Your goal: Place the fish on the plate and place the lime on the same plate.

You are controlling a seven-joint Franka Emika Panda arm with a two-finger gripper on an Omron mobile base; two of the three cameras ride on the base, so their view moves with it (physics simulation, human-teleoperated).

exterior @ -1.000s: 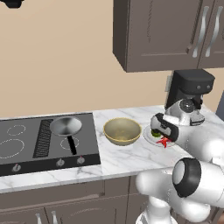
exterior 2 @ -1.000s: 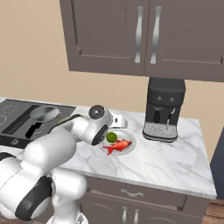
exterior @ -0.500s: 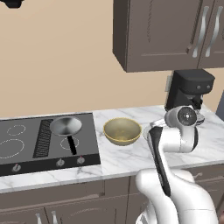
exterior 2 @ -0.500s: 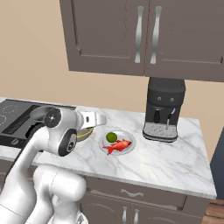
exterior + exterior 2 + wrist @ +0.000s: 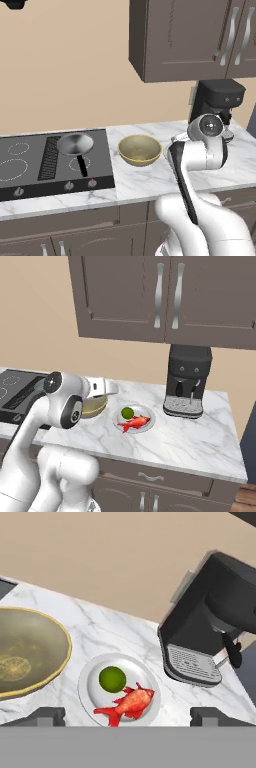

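My gripper (image 5: 127, 717) is wide open and empty: in the hand view its two dark fingertips (image 5: 47, 716) stand far apart at the bottom, with nothing between them. It hangs above the worktop (image 5: 190, 441), clear of everything on it. In the right base view my hand reaches out over the bowl's far side.

Lower than my gripper and off to its right in the right base view is the plate (image 5: 90, 687), a shallow white-grey round sitting on the marble. The lime (image 5: 112, 678) lies inside it, toward the back of the plate as seen from the right base view, and the fish (image 5: 131, 703) lies inside it too, just beside the lime and nearer the front edge of the worktop. The fish's forked tail points toward the bowl side. I cannot tell if the two touch. In the right base view the plate (image 5: 145, 428) sits about midway along the worktop, with the lime (image 5: 128, 412) and the fish (image 5: 136, 423) both on it.

Just beside the plate, toward the stove, stands the tan bowl (image 5: 30, 654), upright and not touching the plate. On the plate's other side, near the back wall, stands the black coffee machine (image 5: 187, 381), a little apart from the plate.

Beyond the bowl, at the worktop's far left end in the left base view, is the stove (image 5: 30, 167) with a silver pan (image 5: 75, 144) on it, black handle pointing toward the front edge. Dark cabinets (image 5: 160, 296) hang above.
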